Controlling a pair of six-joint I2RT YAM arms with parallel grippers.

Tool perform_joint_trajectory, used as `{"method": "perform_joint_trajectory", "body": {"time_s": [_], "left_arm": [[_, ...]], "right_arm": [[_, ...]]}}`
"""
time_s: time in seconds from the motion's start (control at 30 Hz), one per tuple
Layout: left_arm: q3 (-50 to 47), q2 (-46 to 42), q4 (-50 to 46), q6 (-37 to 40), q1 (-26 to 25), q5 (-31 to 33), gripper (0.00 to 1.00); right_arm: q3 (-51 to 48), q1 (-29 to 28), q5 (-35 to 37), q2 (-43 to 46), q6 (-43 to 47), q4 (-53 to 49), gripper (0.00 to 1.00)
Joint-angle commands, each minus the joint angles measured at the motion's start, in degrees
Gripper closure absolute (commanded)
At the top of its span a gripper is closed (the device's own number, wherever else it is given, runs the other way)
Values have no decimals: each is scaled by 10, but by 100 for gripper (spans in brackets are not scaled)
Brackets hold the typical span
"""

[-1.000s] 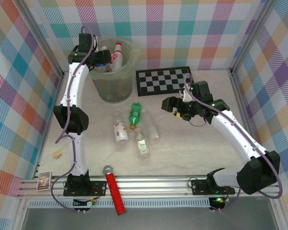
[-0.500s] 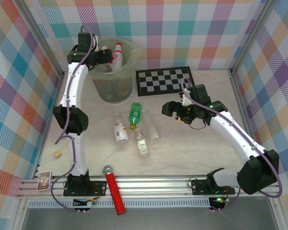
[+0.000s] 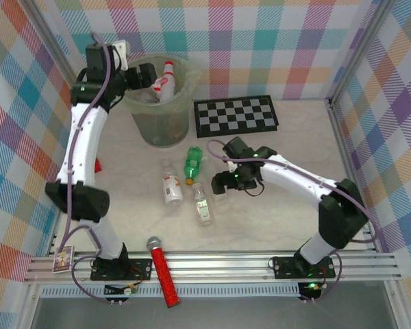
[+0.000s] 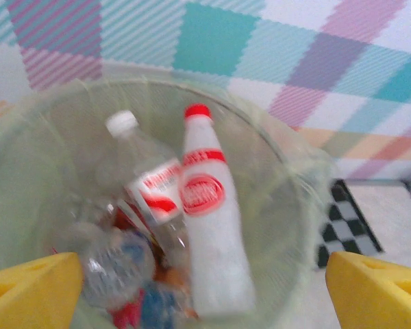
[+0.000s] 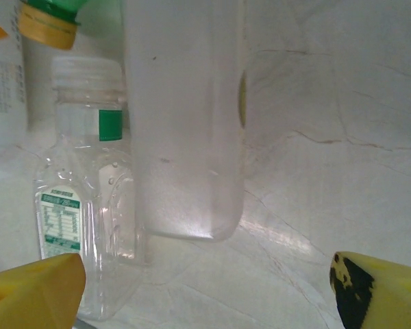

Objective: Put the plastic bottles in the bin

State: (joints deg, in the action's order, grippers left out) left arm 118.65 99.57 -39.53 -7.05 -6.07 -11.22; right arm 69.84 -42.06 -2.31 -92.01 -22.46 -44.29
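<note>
Got left pincer (image 4: 202, 293) up over the bin (image 3: 161, 127) at back-left of the bench (image 3: 260, 226), fingers spread wide, gripping nothing. Looking down into the bin: white bottle with red cap (image 4: 209, 226) leaning inside, clear white-capped bottle (image 4: 147, 188) with red/white label touching it on its left, more bottles jumbled underneath, too blurred to count. Got right pincer (image 5: 205, 291) low over mid-bench, also spread wide and empty, with a plain clear bottle (image 5: 185, 116) lying flat just ahead, clear of both fingers. Just beside that: clear bottle with green band (image 5: 89, 199), touching or nearly, can't tell which. Also lying on the bench: green bottle (image 3: 193, 164) and clear red-label bottle (image 3: 171, 186), near each other between bin and arm bases. Noting chequered board (image 3: 236, 114) right of the bin, red microphone (image 3: 162, 271) at near edge.
</note>
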Motion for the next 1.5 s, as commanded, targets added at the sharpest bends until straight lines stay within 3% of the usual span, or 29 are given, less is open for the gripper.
{"method": "perform_joint_trajectory", "body": {"time_s": [0.0, 0.23, 0.5, 0.67, 0.93, 1.17, 1.33, 1.47], "left_arm": [[-146, -94, 105, -58, -7, -83, 9], [-423, -248, 218, -160, -21, -153, 9], [-543, -321, 201, -180, -53, -154, 8], [-623, -366, 209, -196, -56, -133, 7], [-651, -352, 231, -231, -57, -159, 6], [-645, -329, 300, -280, -63, -196, 6], [-637, -325, 330, -300, -98, -203, 4], [-648, -312, 403, -345, -128, -228, 0]], "right_arm": [[37, -22, 34, -41, 21, -11, 7], [60, -22, 66, -99, -11, 4, 10], [71, -22, 51, -145, -24, 18, 12], [67, -17, 74, -163, -34, 21, 19], [51, -3, 101, -146, -32, -1, 30], [10, 7, 98, -26, -25, -19, 38], [-1, 8, 54, 46, -15, 8, 40], [-31, 8, -32, 90, -8, 110, 41]]}}
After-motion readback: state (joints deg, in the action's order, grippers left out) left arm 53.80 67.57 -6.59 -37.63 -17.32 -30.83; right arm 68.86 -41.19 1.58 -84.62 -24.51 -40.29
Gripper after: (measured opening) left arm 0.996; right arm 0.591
